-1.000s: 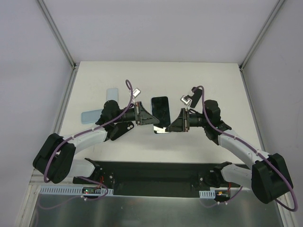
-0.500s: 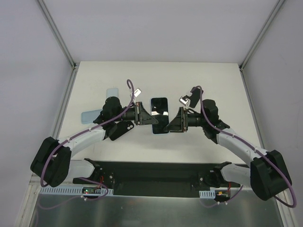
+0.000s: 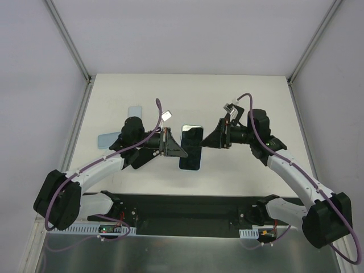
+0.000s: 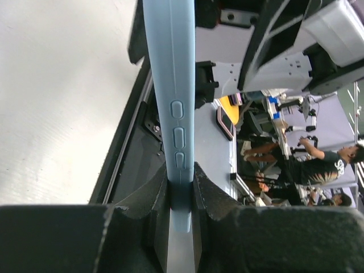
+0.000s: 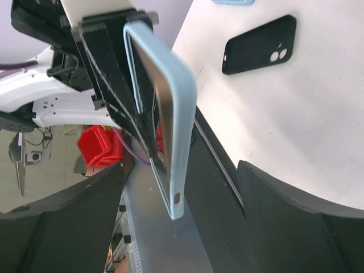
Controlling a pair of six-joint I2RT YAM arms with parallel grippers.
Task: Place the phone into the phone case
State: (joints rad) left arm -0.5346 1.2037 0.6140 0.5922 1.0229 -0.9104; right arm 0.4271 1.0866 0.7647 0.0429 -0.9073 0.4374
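Left jaws nearly closed, pinching the light-blue phone case (image 4: 170, 68) across its thickness, the buttoned long edge facing my wrist camera. The case hangs clear of the worktop (image 3: 244, 102), between my two arms. The phone (image 3: 191, 142) sits inside it, dark screen framed by the blue rim. Whether every edge is snapped home I cannot tell. Right jaws are spread wide with nothing in them, just beside the case's free long edge.

Risks, as I judge them: the left grip is a narrow bite on one side only, so a push from the right could lever the case round or out of the pinch and drop it. A half-seated corner could let the phone pop loose. Closing the right jaws off-line could clip the rim. A black slab (image 5: 259, 44) with camera cutouts and spare light-blue cases (image 3: 133, 112) lie apart on the worktop.
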